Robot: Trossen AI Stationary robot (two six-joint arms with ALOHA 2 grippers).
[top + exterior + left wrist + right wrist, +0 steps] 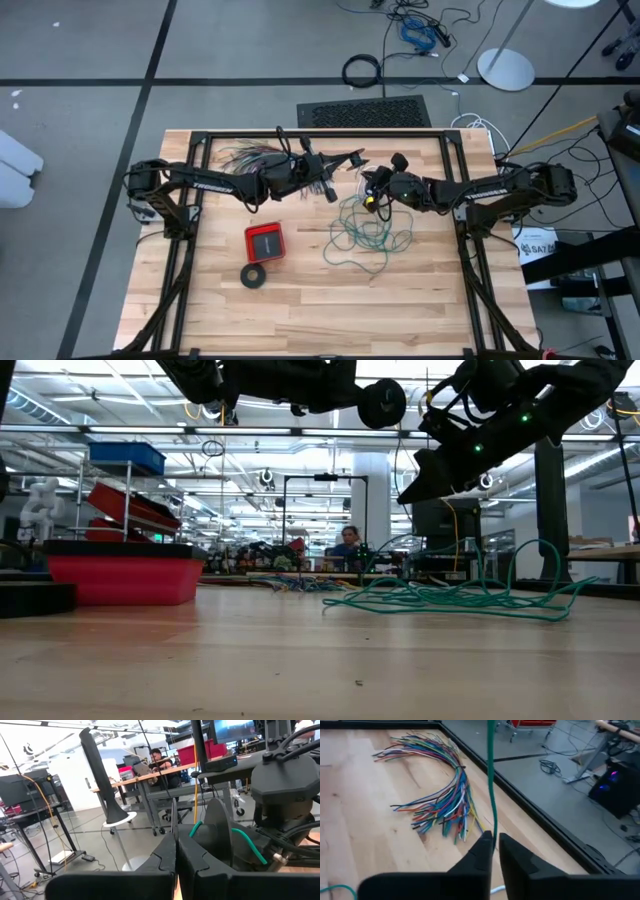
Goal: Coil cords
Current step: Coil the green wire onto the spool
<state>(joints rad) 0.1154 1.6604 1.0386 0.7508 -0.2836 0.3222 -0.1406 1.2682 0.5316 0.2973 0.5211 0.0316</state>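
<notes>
The teal-green wire (368, 232) lies in a loose tangle right of the table's (300, 300) middle, one strand rising into the right gripper (495, 845), whose fingers are pinched on it. That arm reaches in from the right edge, slanting down toward its fingers above the tangle. The left gripper (176, 851) — fingers pressed together, teal wire showing just past them — is held toward the far edge near the many-coloured wires (442, 795). The low view cuts off both arms.

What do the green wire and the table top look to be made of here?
Green wire: apparently a plastic-jacketed wire with a smooth teal coat; it lies in loose springy loops. Table top: wood with a light, faintly glossy finish; plank seams and grain show, and the low view gives a soft reflection.
</notes>
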